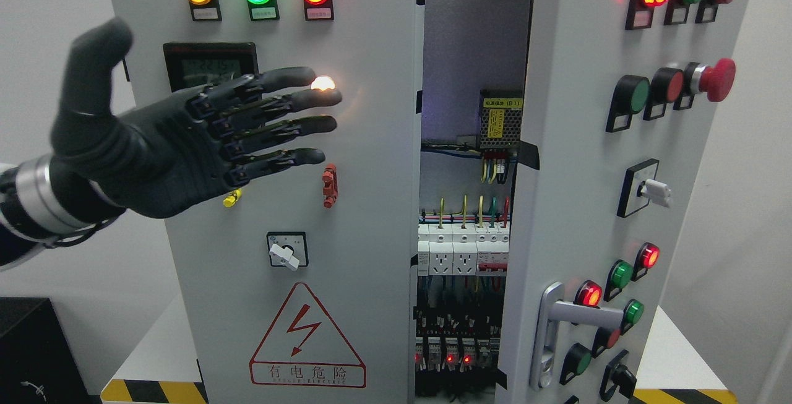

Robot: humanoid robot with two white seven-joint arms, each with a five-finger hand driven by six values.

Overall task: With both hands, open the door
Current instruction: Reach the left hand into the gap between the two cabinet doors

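Observation:
A grey electrical cabinet fills the head view. Its left door (346, 206) carries lit yellow, green and orange lamps, a small display, a rotary switch and a red warning triangle. The right door (581, 218) is swung partly open, with a silver lever handle (557, 317) low on it and many buttons. Between the doors a gap (464, 218) shows wiring and breakers. My left hand (247, 125), dark and with fingers spread, hovers in front of the left door's upper part, holding nothing. Its fingertips (322, 101) lie by a glowing button. No right hand shows.
A red emergency stop button (718, 79) sticks out from the right door. The cabinet stands on a white base with yellow-black hazard stripes (148, 391). A black box (34, 354) sits at the lower left. White wall lies behind on both sides.

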